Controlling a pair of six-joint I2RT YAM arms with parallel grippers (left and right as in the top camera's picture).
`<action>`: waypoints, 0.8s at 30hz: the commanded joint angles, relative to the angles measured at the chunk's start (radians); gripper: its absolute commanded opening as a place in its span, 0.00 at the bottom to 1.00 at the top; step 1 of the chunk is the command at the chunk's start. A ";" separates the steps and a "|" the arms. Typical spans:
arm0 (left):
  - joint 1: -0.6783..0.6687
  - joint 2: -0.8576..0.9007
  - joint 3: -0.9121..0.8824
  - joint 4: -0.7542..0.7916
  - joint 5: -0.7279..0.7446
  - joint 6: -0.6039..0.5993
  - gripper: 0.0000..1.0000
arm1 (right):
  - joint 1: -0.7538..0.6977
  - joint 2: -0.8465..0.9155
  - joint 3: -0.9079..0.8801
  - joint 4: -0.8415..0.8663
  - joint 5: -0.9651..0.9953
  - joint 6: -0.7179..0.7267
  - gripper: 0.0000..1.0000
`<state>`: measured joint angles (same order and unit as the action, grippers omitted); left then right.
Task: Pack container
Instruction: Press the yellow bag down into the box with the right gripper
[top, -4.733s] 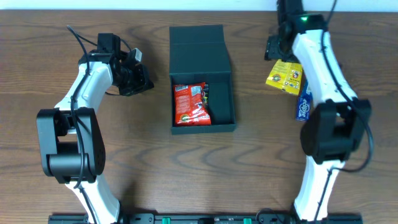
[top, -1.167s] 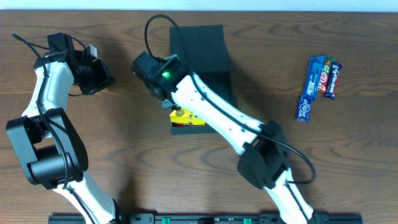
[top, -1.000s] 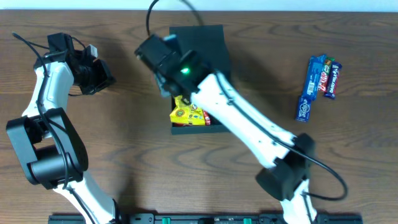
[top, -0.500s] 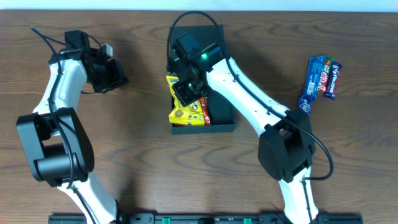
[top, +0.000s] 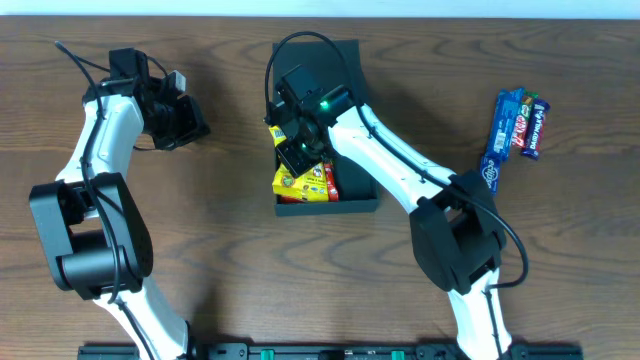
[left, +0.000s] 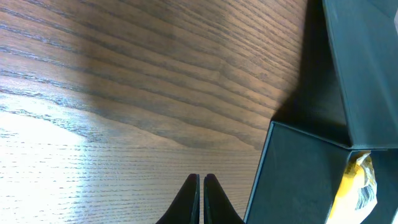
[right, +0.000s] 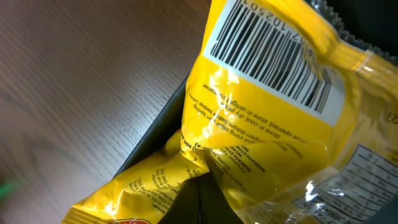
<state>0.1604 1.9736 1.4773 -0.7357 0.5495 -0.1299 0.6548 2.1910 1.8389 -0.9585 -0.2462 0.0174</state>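
The dark teal container (top: 360, 150) stands mid-table with its flap lid (top: 318, 65) folded back. Inside lie a red snack packet (top: 329, 181) and a yellow snack packet (top: 298, 184), which drapes over the front-left corner. My right gripper (top: 297, 150) hangs over the box's left side, shut on a fold of the yellow packet (right: 267, 118), its tips (right: 199, 182) pinching the foil above the container wall (right: 158, 137). My left gripper (top: 195, 125) is shut and empty over bare wood, left of the container (left: 298, 177); its closed tips (left: 201, 186) point at the table.
Three candy bars (top: 512, 125) lie together on the table at the far right. The open lid (left: 367, 68) rises behind the box. Brown wood table (top: 200, 250) lies all around, with both arm bases at the front edge.
My right arm swung in from right of the container to above its inside, carrying the yellow packet down into the box. The left arm shifted slightly left.
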 joint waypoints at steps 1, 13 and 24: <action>0.000 0.008 0.019 -0.004 -0.006 0.013 0.06 | 0.006 0.035 -0.017 0.005 0.025 0.003 0.01; 0.000 0.008 0.019 0.005 -0.006 0.010 0.06 | 0.026 0.037 -0.069 -0.026 -0.044 -0.161 0.01; 0.000 0.008 0.019 0.006 -0.006 0.011 0.06 | 0.039 0.023 -0.049 -0.053 -0.039 -0.168 0.01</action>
<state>0.1608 1.9736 1.4773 -0.7284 0.5495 -0.1299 0.6655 2.1925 1.8042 -0.9844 -0.2554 -0.1360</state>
